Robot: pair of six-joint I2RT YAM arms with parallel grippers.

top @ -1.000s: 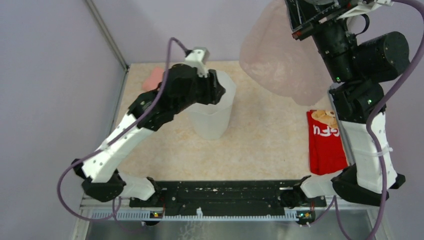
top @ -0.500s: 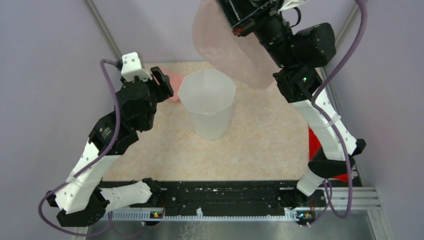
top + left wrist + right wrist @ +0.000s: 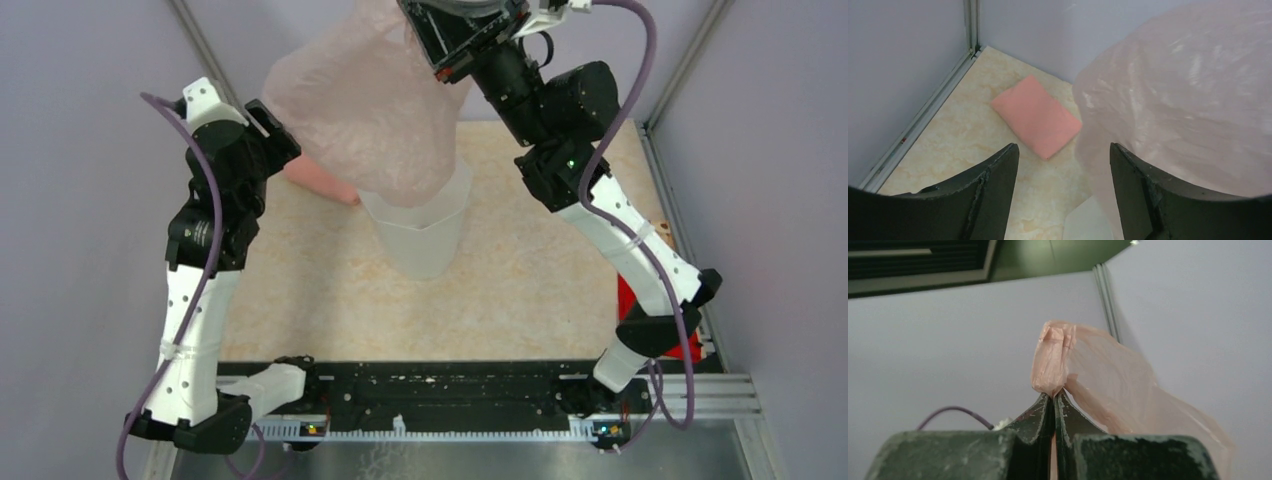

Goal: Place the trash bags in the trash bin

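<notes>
From above, the thin, translucent pale pink plastic film bag point(image 3: 370, 110) hangs with its bottom overlapping the rim of the white faceted translucent plastic bin point(image 3: 425, 245), with open worktop point(image 3: 520, 290) near and right of it; at the left wrist, the left claw point(image 3: 1063, 165) is spread, the bag's edge just beside one finger point(image 3: 1148, 200); at the right wrist, the right claw point(image 3: 1054, 399) pinches the bag's bunched top.

Beige marbled table point(image 3: 520, 290), walls on left, far and right sides. White translucent trash bin point(image 3: 420, 238) stands upright near centre. Folded salmon-pink cloth point(image 3: 1037, 116) lies flat far-left of the bin, apart from it. Red packet point(image 3: 624, 298) lies well right of the bin, only slivers showing.
</notes>
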